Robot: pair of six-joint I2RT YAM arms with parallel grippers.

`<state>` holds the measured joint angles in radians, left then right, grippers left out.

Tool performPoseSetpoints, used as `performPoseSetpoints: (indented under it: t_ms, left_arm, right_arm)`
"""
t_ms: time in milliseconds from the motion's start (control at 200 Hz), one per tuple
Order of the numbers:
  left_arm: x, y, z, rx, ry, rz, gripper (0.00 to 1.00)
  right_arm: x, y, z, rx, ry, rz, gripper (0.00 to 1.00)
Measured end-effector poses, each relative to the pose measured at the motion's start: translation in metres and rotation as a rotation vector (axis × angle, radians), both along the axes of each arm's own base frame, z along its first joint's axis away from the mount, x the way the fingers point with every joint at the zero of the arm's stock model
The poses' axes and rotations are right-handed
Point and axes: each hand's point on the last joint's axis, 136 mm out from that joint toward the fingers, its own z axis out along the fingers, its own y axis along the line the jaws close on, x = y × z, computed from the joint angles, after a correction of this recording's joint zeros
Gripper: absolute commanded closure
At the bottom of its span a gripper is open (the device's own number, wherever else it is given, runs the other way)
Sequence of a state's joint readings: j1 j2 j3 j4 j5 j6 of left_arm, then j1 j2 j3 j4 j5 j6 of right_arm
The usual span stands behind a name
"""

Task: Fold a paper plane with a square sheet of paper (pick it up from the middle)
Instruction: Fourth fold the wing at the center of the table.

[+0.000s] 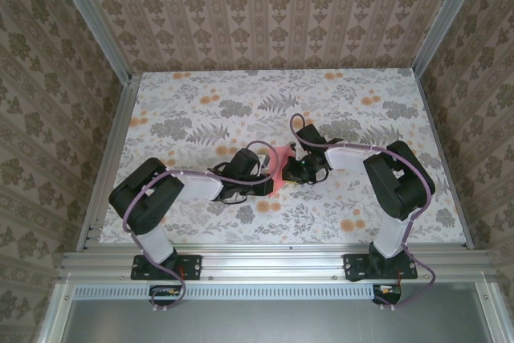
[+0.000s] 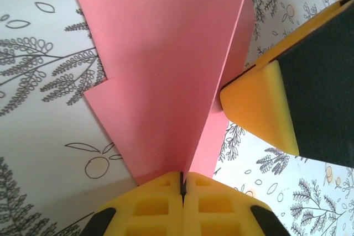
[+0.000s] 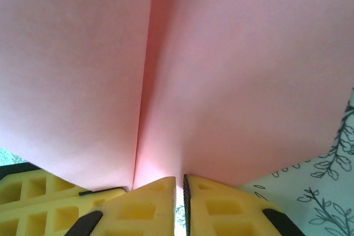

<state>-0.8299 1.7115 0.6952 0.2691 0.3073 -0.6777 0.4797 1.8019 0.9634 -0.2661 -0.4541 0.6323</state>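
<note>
top: overhead from behind, facing table (image 1: 201, 102) | wrists: very close, both on pink paper (image 2: 166, 53), probably opposite sides

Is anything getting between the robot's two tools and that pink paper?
Nothing visible does. The left tool is shut directly on the pink paper. The right tool meets the sheet at its tips and is not yet pinching it. Around them lies the flowered table.
</note>
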Motion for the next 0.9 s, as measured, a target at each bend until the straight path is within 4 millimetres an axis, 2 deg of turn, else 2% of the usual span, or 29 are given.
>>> performPoseSetpoints:
  t_ms: [270,505,645,755,900]
  left_arm:
    - [0.003,0.000,-0.001,-0.040,0.028,0.025,1.00]
    - [0.005,-0.001,-0.001,-0.058,0.044,0.052,1.00]
    - [0.005,0.000,-0.001,-0.059,0.052,0.060,1.00]
    - [0.005,0.000,-0.001,-0.060,0.055,0.063,1.00]
    - [0.005,0.000,-0.001,-0.061,0.061,0.069,1.00]
  right_arm:
    - [0.000,0.002,0.003,0.015,0.000,-0.002,0.85]
    - [0.016,0.019,0.039,0.135,-0.085,-0.025,0.91]
    - [0.024,0.029,0.049,0.203,-0.104,-0.038,0.93]
    - [0.030,0.034,0.046,0.230,-0.104,-0.048,0.95]
    - [0.030,0.038,0.027,0.235,-0.060,-0.057,0.95]
